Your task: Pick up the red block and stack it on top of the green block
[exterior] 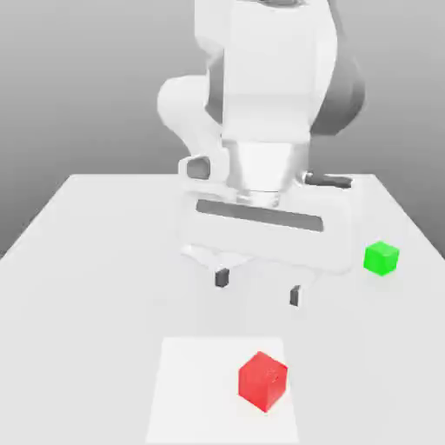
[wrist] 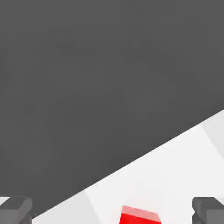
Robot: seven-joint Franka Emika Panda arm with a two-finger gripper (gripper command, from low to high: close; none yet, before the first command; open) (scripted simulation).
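Exterior view: a white Franka arm (exterior: 261, 96) hangs over a pale table (exterior: 78, 243), its gripper (exterior: 258, 287) poised above the surface with the two dark fingertips (exterior: 222, 277) spread wide and nothing between them. The red block (exterior: 262, 380) sits on a lighter square patch (exterior: 191, 391) of the table at the near edge, below the gripper in the picture and apart from it, turned so that one corner faces the camera. The green block (exterior: 381, 258) rests on the table toward the exterior view's right, well apart from the red block and beside the hand's broad white body.

Hand view: the fingers (wrist: 15, 209) show only as grey stubs at the two lower corners of the picture, far apart. The red block (wrist: 140, 215) is partly in shot between them, cut off by the picture's edge, lying on the white table (wrist: 175, 166); it appears untouched, though only its upper part is visible. Beyond the table's edge the background is plain dark grey.
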